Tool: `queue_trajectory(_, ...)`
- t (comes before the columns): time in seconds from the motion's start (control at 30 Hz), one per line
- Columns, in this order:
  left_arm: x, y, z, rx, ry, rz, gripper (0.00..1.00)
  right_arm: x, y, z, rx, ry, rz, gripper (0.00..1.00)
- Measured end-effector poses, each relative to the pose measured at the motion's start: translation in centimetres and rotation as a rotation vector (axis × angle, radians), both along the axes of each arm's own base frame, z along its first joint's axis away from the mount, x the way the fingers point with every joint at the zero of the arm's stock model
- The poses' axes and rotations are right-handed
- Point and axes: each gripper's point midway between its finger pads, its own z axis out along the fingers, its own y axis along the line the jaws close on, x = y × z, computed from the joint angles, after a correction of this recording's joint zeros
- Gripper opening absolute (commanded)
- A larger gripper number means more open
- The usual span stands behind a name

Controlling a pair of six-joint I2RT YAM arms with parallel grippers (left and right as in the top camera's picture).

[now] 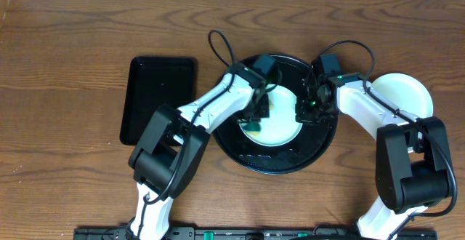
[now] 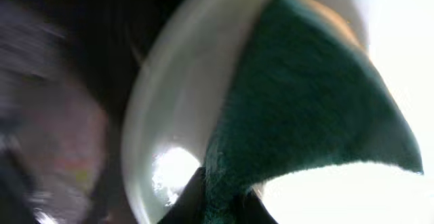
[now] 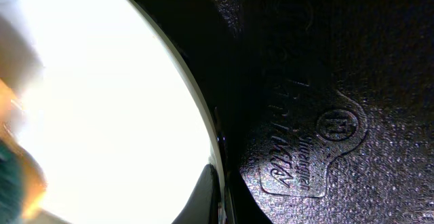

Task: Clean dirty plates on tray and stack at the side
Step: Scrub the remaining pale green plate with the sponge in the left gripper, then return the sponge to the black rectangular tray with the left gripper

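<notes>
Left claw [image 1: 256, 115] pinches a green sponge [image 2: 305, 95], pressed onto the mint plate [image 1: 282, 129] in the round black tray [image 1: 276, 166]. Right claw [image 1: 305, 109] is closed on that plate's right rim. Second plate [image 1: 404, 94] sits on the table [image 1: 73, 44], right of the tray.

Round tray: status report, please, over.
Left gripper shut on sponge, on plate in round tray. Right gripper shut on its rim. Second plate aside, right. Nothing blocking.
</notes>
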Motion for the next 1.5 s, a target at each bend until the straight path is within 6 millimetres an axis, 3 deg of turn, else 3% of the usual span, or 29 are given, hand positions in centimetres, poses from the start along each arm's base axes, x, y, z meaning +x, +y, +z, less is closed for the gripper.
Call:
queue_trajectory(0.13,0.7,1.3,1.0,0.092,-0.04,-0.016,0.08,0.0,0.0,0.0,0.0,0.0,0.0,0.01)
queue_trajectory(0.27,1.3,2.4,3.2,0.149,-0.087,-0.022,0.07,0.0,0.0,0.0,0.0,0.0,0.0,0.01)
queue_trajectory(0.37,1.6,3.9,6.0,0.171,-0.138,-0.006,0.07,-0.1,-0.1,0.2,-0.004,0.0,0.0,0.01)
queue_trajectory(0.47,1.4,5.3,10.0,0.154,-0.204,0.013,0.07,-0.2,-0.4,0.7,-0.021,-0.011,0.0,0.01)
queue_trajectory(0.63,0.6,8.7,16.8,0.107,-0.314,0.073,0.08,-0.3,-1.8,3.6,-0.122,-0.092,0.003,0.01)
queue_trajectory(0.77,1.0,14.1,19.1,0.121,-0.342,0.192,0.08,0.2,-2.0,7.1,-0.192,-0.22,0.023,0.01)
queue_trajectory(0.9,1.9,18.7,18.6,0.133,-0.318,0.287,0.08,-0.1,-1.0,8.9,-0.21,-0.283,0.062,0.01)
queue_trajectory(1.07,1.9,22.1,14.2,0.115,-0.248,0.324,0.11,0.2,-0.7,8.6,-0.155,-0.276,0.074,0.2)
queue_trajectory(1.27,0.7,22.7,9.2,0.072,-0.168,0.29,0.24,0.8,-1.4,5.0,-0.041,-0.166,0.076,0.25)
queue_trajectory(1.37,0.4,22.4,8.7,0.059,-0.157,0.275,0.29,0.8,-1.4,2.8,0.016,-0.107,0.091,0.25)
queue_trajectory(1.5,0.5,22.1,8.7,0.046,-0.158,0.258,0.49,0.6,-0.3,0.7,0.098,-0.066,0.139,0.26)
